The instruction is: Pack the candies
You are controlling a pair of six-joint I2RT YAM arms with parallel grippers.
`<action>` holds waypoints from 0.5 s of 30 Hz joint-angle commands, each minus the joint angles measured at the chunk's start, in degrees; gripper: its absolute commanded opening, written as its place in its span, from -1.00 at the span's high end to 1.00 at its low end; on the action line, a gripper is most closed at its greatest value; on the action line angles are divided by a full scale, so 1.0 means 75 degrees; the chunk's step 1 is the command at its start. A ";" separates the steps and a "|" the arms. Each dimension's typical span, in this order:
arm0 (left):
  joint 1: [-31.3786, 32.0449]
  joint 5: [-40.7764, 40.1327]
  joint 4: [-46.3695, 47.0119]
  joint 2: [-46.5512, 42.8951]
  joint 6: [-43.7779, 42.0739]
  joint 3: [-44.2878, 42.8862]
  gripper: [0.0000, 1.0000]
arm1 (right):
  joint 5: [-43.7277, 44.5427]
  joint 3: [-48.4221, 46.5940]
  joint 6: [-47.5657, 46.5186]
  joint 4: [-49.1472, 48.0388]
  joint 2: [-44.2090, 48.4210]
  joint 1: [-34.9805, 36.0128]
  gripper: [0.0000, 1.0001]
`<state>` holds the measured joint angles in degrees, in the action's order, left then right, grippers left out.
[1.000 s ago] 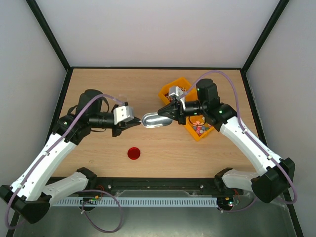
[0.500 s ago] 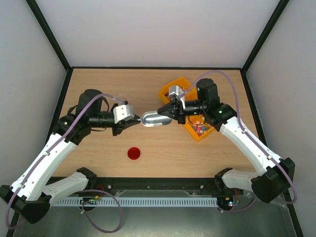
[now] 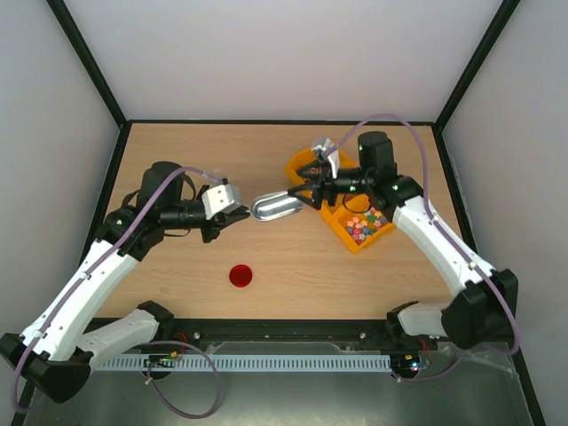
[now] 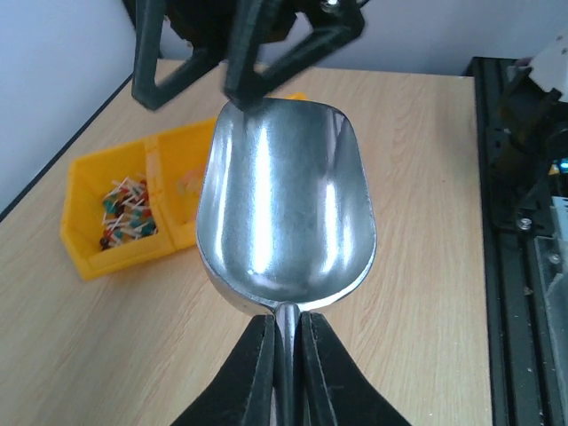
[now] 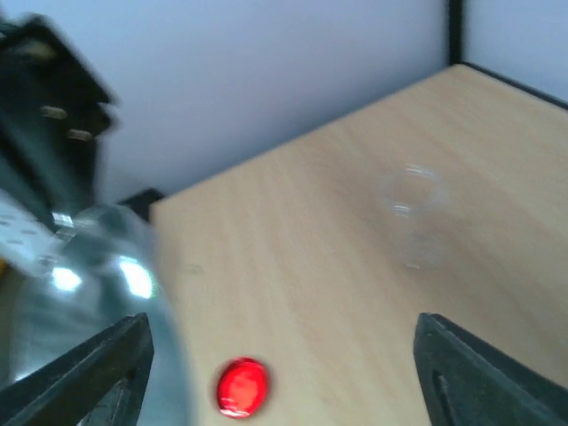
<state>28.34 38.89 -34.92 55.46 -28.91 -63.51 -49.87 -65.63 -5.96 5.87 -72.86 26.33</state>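
A light wood-grain worktop [image 3: 177, 160] sits inside a booth of plain pale walls: a back wall [image 3: 284, 53] along its far edge and side walls at its left [image 3: 40, 160] and right [image 3: 532, 160] edges. Black frame posts [image 3: 89, 60] rise from the far corners. Along the near edge run a black rail [image 3: 284, 332] and a white slotted duct [image 3: 284, 363] on grey metal [image 3: 293, 399]. The light is soft and even.

We find the scoop [image 3: 275, 206] near the middle of the table [image 3: 177, 151], its handle in the left gripper [image 3: 240, 214] at its 9 o'clock, and the right gripper [image 3: 304, 192] just at its 2 o'clock. The lid [image 3: 240, 276] lies on the table at the scoop's 7 o'clock, well apart. The bins [image 3: 344, 233] stand at its 3 o'clock, with the candies [image 3: 362, 224] in the nearer one
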 commanded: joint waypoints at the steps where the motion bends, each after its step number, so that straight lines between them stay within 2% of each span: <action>1: -0.0098 -0.0647 0.0331 -0.0024 0.0683 0.0198 0.96 | 0.0201 -0.0609 0.0341 0.0987 -0.0865 -0.1054 -0.76; 3: -0.0104 -0.1080 0.0335 0.0084 0.0898 0.0200 0.96 | 0.0404 -0.0956 0.0087 0.1506 -0.1352 -0.1511 -0.89; 5: -0.0153 -0.1273 0.0277 0.0201 0.1004 0.0165 0.96 | 0.0899 -0.1415 -0.0288 0.2020 -0.1906 -0.1855 -0.92; 10: -0.0271 -0.1716 0.0300 0.0314 0.1090 0.0259 0.96 | 0.2200 -0.2257 -0.1548 0.3107 -0.3340 -0.2481 -0.93; 15: -0.0376 -0.2070 0.0117 0.0486 0.1103 0.0211 0.96 | 0.3093 -0.3119 -0.1957 0.3488 -0.4645 -0.3110 -0.88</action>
<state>26.24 26.24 -33.87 58.39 -21.69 -61.73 -34.02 -83.94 -15.62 24.73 -101.93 5.91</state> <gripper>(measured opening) 0.061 0.951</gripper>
